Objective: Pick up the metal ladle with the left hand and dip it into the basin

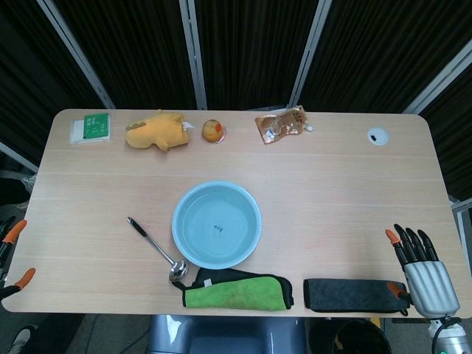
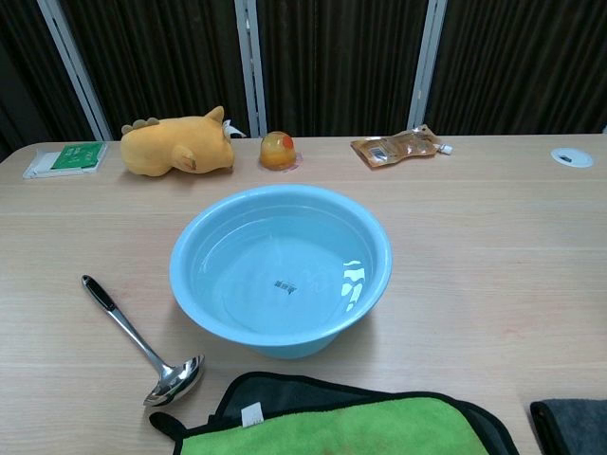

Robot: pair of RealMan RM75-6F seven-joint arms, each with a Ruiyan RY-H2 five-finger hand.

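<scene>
While one big wooden table (image 1: 332,214) holds everything, one blue basin (image 1: 217,224) of water sits in its middle. One metal ladle (image 1: 156,251) lies at the basin's eight o'clock, untouched. Right hand (image 1: 422,269) is empty, fingers straight. Left hand (image 1: 15,254) is empty too, fingers spread.

Light wood-grain bench (image 1: 332,192) with rounded corners, evenly lit. Behind it, dark ribbed curtains (image 2: 341,57) divided by pale metal frame posts (image 2: 247,66). White round grommet (image 1: 377,136) set near the bench's far corner.
</scene>
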